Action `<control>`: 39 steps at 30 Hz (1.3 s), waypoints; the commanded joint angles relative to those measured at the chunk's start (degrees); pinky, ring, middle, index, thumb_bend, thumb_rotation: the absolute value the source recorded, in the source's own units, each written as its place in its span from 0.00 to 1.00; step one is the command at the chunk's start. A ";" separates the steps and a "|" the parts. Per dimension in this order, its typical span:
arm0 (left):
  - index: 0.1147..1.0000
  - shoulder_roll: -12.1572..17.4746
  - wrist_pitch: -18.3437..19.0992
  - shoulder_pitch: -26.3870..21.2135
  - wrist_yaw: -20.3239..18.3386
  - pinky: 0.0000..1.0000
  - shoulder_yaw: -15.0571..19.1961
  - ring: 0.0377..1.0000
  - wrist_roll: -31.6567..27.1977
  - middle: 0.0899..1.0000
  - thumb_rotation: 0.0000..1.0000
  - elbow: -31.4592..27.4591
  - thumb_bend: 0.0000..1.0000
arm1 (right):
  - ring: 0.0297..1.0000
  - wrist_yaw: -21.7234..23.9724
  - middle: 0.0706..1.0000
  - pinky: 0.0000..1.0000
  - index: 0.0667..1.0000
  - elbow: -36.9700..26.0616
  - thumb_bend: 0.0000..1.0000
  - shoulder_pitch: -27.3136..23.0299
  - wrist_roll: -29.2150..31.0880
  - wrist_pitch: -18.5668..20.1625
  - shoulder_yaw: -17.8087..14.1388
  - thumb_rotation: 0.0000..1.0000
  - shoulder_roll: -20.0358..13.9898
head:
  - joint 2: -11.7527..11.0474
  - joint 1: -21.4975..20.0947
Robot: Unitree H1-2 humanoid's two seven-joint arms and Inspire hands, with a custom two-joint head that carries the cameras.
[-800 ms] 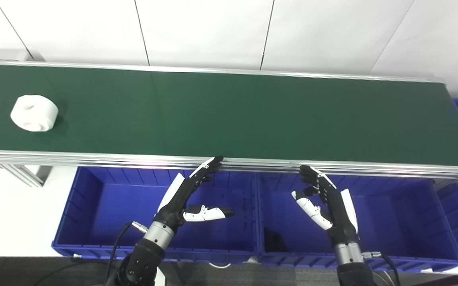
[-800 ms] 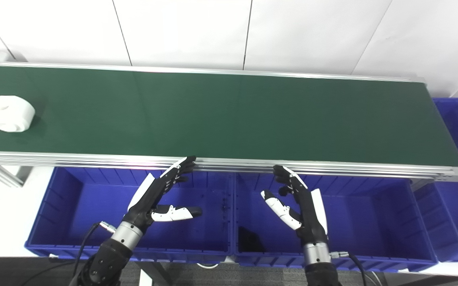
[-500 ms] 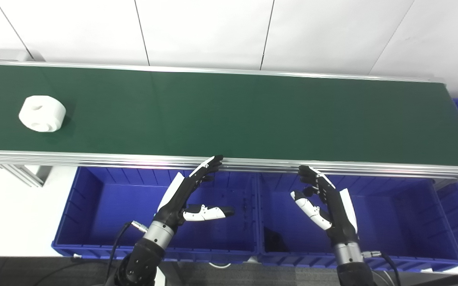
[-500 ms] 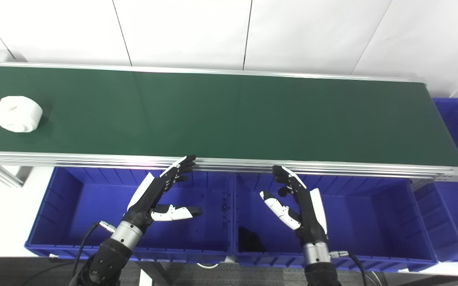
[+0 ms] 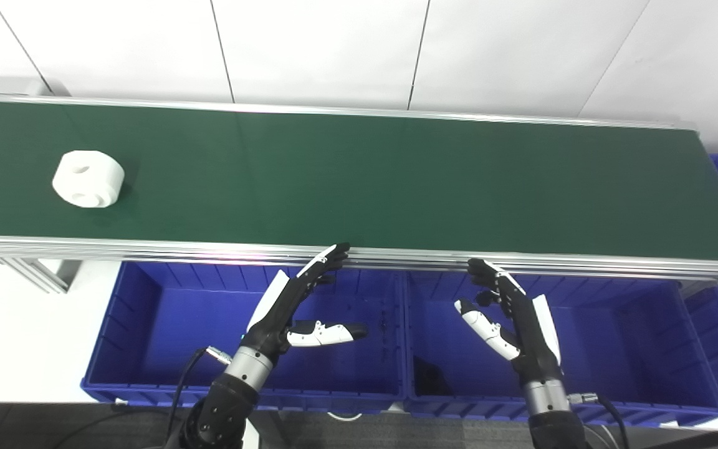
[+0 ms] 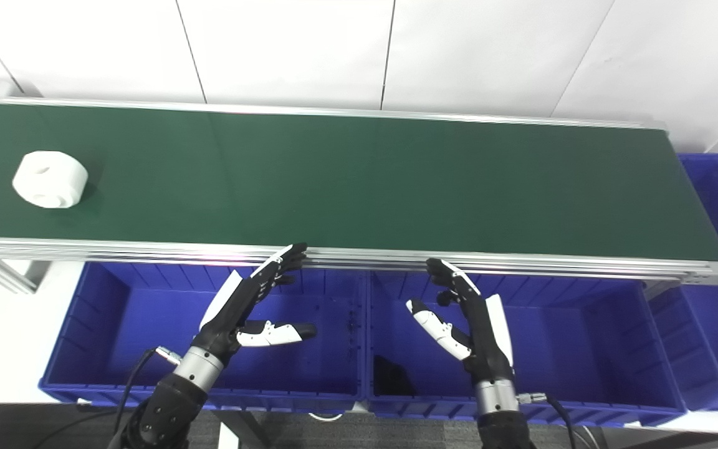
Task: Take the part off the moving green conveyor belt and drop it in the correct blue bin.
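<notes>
2 head cameras | side by side | looking down | conveyor belt (image 5: 396, 181) shared

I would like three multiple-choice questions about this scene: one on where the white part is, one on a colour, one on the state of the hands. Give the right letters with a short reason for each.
1. Where is the white part?
A. on the left end of the belt
B. in a bin
C. in the right hand

2. What colour are the bins below the belt?
A. red
B. blue
C. grey

3. What state are the left hand and right hand in?
A. both open, holding nothing
B. left shut on the part
C. both shut into fists

Answers: 1 A, the part lies on the green belt far to the left; 2 B, the bin walls are plainly blue; 3 A, the fingers of both hands are spread over the bins, away from the part.
</notes>
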 commanded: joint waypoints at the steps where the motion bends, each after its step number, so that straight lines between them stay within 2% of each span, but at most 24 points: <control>1: 0.90 -0.22 -1.13 -0.54 0.00 0.84 0.04 0.89 -0.62 0.91 0.53 -1.70 0.66 | 0.80 -0.35 0.79 0.75 0.79 -2.10 0.66 -0.14 0.44 -0.71 -0.53 0.67 0.05 | 0.08 0.01; 20: 0.89 -0.30 -1.24 -0.60 -0.12 0.84 0.15 0.89 -0.55 0.90 0.51 -1.58 0.65 | 0.80 -0.38 0.79 0.74 0.79 -1.69 0.67 -0.35 0.62 -0.66 -0.56 0.66 -0.13 | 0.08 0.00; 31: 0.89 -0.27 -1.44 -0.68 -0.08 0.83 0.13 0.89 -0.38 0.90 0.51 -1.43 0.65 | 0.79 -0.06 0.78 0.73 0.79 -1.74 0.64 -0.45 1.20 -0.45 -0.52 0.62 -0.12 | -0.02 0.10; 33: 0.89 -0.36 -1.65 -0.71 0.06 0.83 0.08 0.89 -0.26 0.90 0.51 -1.04 0.65 | 0.80 -0.23 0.78 0.74 0.79 -1.40 0.63 -0.45 0.71 -0.68 -0.50 0.62 -0.32 | -0.77 1.15; 35: 0.89 -0.48 -2.32 -0.71 0.45 0.83 -0.04 0.89 0.08 0.90 0.51 -0.25 0.65 | 0.80 -0.27 0.78 0.74 0.79 -0.80 0.63 -0.34 0.60 -1.27 -0.50 0.63 -0.55 | -2.04 3.98; 36: 0.89 -0.66 -3.06 -0.63 0.93 0.83 -0.19 0.88 0.49 0.90 0.51 0.40 0.65 | 0.80 -0.37 0.79 0.74 0.79 -0.28 0.64 -0.23 0.48 -1.80 -0.52 0.64 -0.75 | -3.64 7.58; 38: 0.89 -1.13 -4.33 -0.39 1.92 0.82 -0.62 0.88 1.48 0.90 0.52 1.60 0.65 | 0.79 -0.53 0.79 0.75 0.79 0.87 0.64 0.02 0.76 -3.12 -0.72 0.67 -1.13 | -5.38 11.51; 39: 0.89 -1.36 -4.51 -0.25 2.03 0.83 -0.92 0.88 1.68 0.91 0.52 2.10 0.65 | 0.79 -0.61 0.78 0.75 0.79 1.25 0.64 0.22 1.10 -3.62 -0.90 0.66 -1.25 | -6.34 13.47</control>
